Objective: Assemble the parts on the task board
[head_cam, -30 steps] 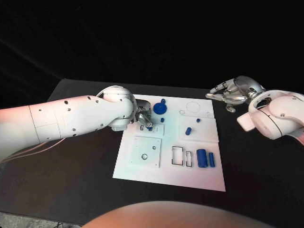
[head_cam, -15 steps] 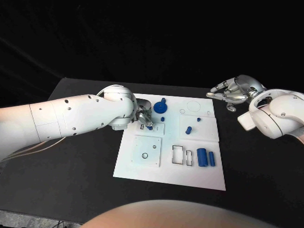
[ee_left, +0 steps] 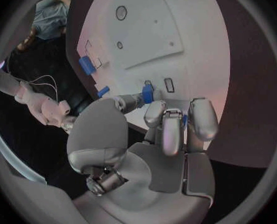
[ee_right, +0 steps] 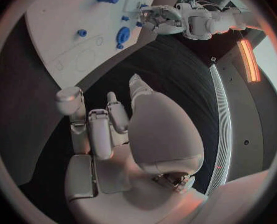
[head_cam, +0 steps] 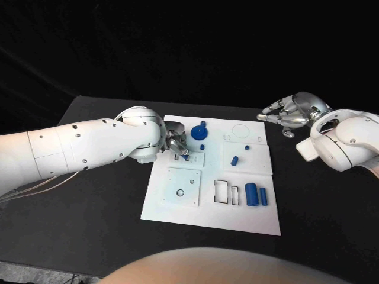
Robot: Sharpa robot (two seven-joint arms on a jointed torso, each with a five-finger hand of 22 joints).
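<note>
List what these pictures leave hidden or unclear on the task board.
- Head view: left hand covers its small blue part; seating unclear.
- Left wrist view: fingers hide most of that part.
- Right wrist view: right hand blocks the task board near edge.

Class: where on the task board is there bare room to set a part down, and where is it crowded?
Free: the task board's near strip, below the two blue cylinders. Crowded: the far left corner, where the left hand pinches a small blue part beside the blue gear.
</note>
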